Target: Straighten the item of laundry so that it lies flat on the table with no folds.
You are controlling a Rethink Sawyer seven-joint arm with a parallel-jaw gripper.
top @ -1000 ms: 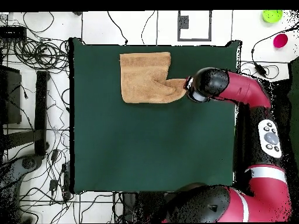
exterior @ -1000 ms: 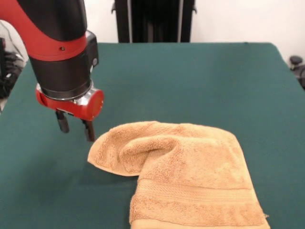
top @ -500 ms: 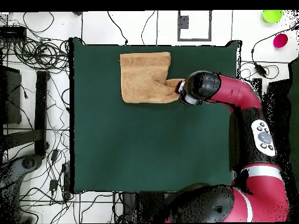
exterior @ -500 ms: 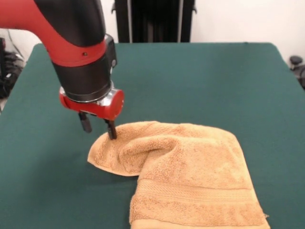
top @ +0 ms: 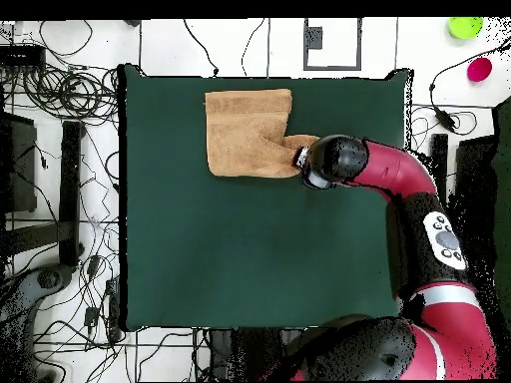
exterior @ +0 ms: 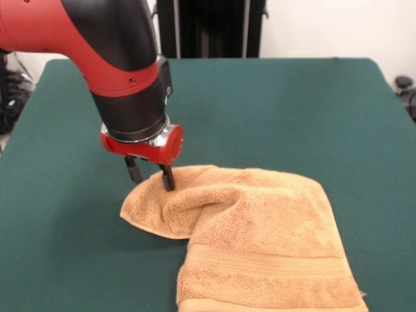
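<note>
The item of laundry (exterior: 253, 240) is a tan-orange terry towel lying folded near the front of the green table (exterior: 292, 117). One corner is doubled over and bulges up at the towel's left end. My gripper (exterior: 151, 177) stands open right over that folded corner, one finger on each side of the cloth's raised edge, with its tips at the fabric. Seen from overhead, the towel (top: 245, 140) lies near the table's far edge and the gripper (top: 301, 165) is at its lower right corner, mostly hidden under the arm's wrist.
The red and black arm (top: 399, 190) reaches in across the table's right side in the overhead view. Cables (top: 60, 95) cover the floor to the left of the table (top: 250, 249). Two small coloured bowls (top: 472, 45) sit off the table at top right.
The gripper has moved from beside the towel's left end onto its folded corner and lowered until its fingers straddle the cloth. The towel has not shifted.
</note>
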